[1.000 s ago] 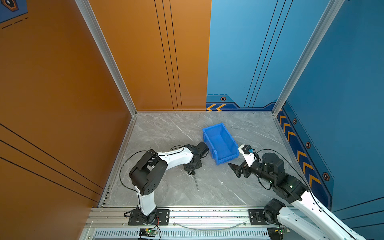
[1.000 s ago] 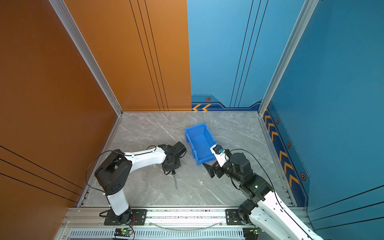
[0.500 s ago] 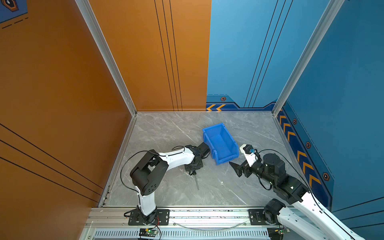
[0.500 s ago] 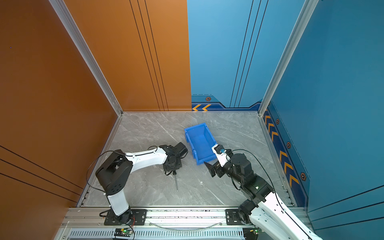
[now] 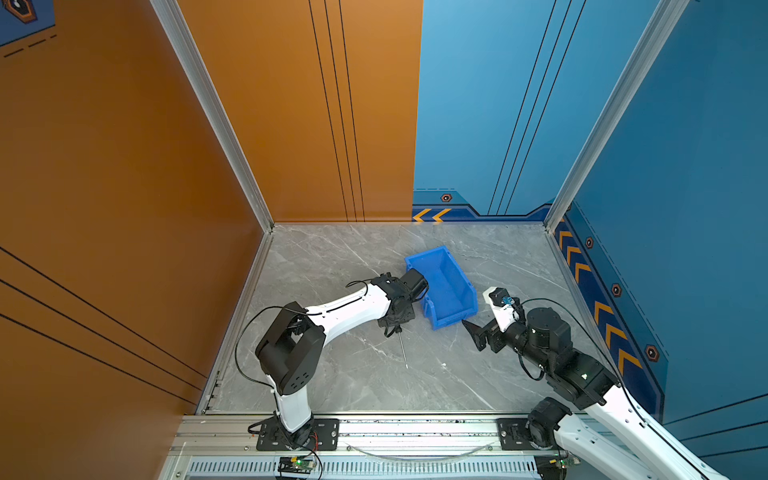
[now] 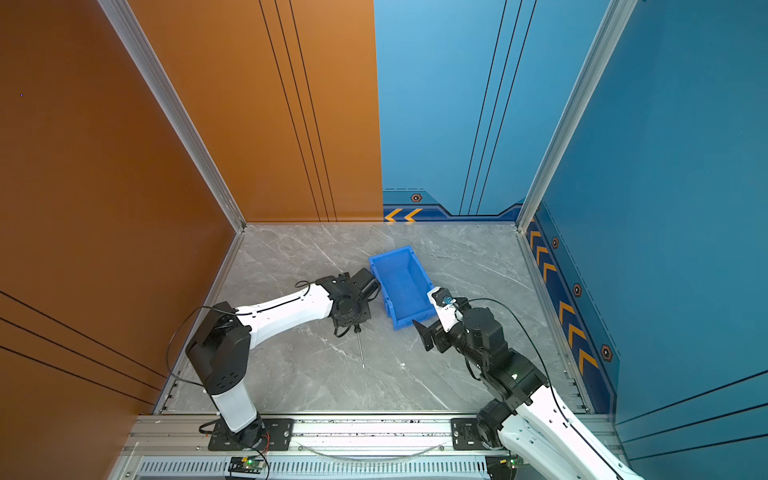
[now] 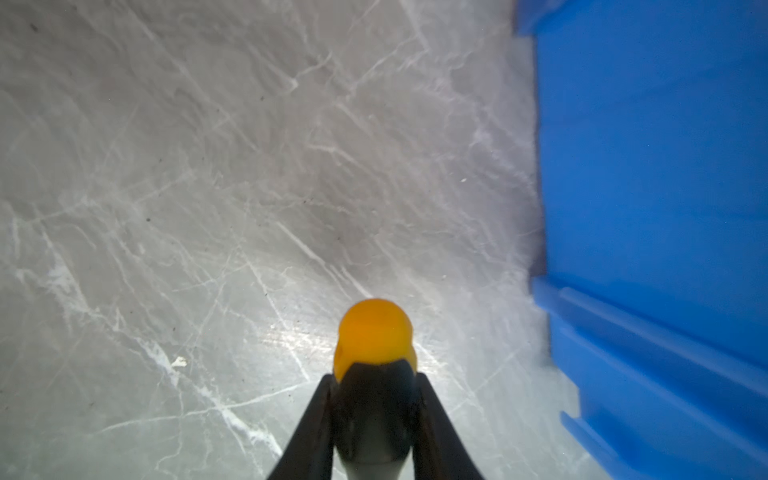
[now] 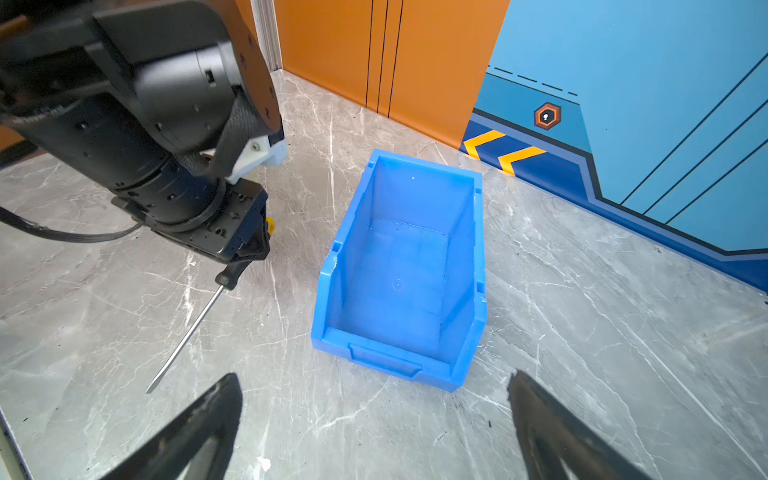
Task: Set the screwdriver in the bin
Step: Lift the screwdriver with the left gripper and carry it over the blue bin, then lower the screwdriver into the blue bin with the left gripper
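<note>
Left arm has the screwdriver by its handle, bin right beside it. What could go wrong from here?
The left gripper holds the screwdriver only at the handle, so the long shaft sticks out; it may snag a wall of the bin on the swing over.
The bin stands close to that wrist and might get shoved.
The right gripper hangs open by the bin's low front lip, so the arms could crowd.

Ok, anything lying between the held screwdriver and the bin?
Nothing: only bare grey tabletop separates the screwdriver from the bin, clearest in the right wrist view.
</note>
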`<state>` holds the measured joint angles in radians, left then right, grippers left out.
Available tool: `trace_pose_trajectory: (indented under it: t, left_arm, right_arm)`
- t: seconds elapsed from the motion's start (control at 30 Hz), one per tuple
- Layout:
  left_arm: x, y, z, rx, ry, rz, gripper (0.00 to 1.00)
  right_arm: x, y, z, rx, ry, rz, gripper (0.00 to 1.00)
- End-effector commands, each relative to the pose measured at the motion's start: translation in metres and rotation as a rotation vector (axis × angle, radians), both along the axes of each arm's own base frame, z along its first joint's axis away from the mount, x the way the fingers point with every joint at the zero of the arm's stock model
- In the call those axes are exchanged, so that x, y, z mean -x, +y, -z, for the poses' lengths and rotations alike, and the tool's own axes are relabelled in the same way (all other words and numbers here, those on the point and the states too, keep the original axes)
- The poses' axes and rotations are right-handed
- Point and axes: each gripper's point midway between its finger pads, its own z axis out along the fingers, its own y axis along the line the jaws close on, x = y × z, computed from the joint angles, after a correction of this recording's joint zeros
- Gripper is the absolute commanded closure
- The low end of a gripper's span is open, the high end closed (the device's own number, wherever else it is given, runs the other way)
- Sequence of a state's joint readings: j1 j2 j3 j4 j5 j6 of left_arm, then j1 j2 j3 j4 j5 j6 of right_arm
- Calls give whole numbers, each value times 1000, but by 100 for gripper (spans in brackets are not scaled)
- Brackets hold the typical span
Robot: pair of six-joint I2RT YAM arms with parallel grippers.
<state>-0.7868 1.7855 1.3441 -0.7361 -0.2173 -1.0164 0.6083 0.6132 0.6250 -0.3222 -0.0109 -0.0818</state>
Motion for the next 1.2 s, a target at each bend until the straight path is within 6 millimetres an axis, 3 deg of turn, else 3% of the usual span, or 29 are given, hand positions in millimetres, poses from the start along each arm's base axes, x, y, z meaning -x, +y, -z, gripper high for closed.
trace_pose_trajectory:
  t: [0.0,0.27,0.6,0.8,1.17]
  left_arm:
    - [-9,-6,-35,-2,-73,26,89]
    - [-35,-27,-86,49,-180,50,89]
    - [-65,-71,-116,142,-239,84,89]
    - [-85,-101,-122,190,-262,86,88]
    - [-118,-128,-100,222,-264,4,88]
  right_arm:
    - [-4,-9,1,15,-16,54,0]
    - [-6,-13,1,24,-23,73,0]
    - [-9,-19,0,36,-34,106,0]
    - [-13,-33,-4,56,-64,178,0]
    - [-13,-37,-7,60,-79,197,0]
